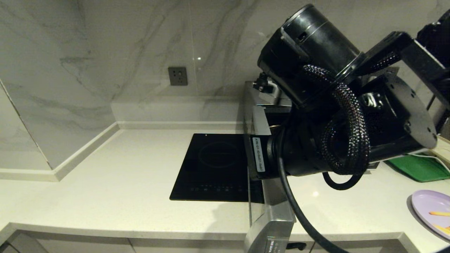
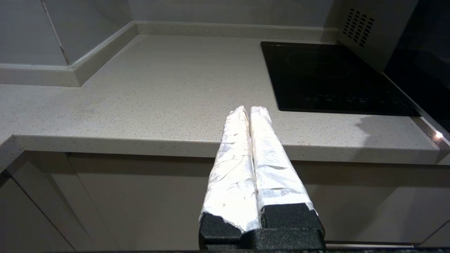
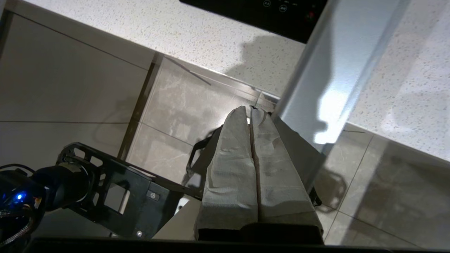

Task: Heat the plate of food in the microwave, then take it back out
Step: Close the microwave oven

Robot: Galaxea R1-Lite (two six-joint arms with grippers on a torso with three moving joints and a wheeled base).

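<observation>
The head view alone shows the plate of food [image 1: 429, 208] on the counter [image 1: 116, 182] at far right, beyond the microwave's [image 1: 262, 116] swung-open door [image 1: 269, 225]. The right wrist view shows the right gripper [image 3: 250, 111], clenched and empty, beside that door's edge. The left wrist view shows the left gripper [image 2: 249, 109] pressed shut before the counter, near the cooktop [image 2: 330, 77].

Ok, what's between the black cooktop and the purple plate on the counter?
In the head view, the open microwave door stands edge-on between the cooktop and the plate of food; past it, the right arm's black cable crosses bare counter.
</observation>
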